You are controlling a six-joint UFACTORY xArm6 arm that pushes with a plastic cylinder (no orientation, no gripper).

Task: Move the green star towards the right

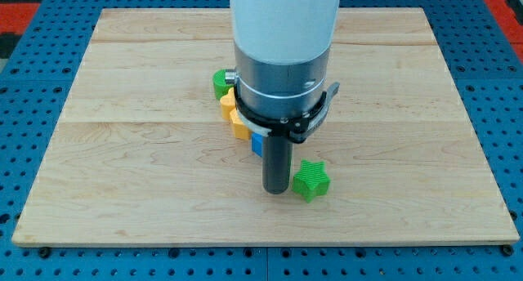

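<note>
The green star (311, 180) lies on the wooden board (122, 150) a little below the view's middle. My tip (275, 189) stands on the board just to the star's left, touching it or nearly so. A green block (220, 82), its shape half hidden, sits at the arm's upper left. Below it are two yellow blocks (229, 107) (239, 125) and a blue block (257, 144), all partly hidden behind the arm.
The arm's wide white and grey body (282, 60) covers the board's upper middle and may hide other blocks. The board lies on a blue pegged surface (24, 109), with red panels at the view's top corners.
</note>
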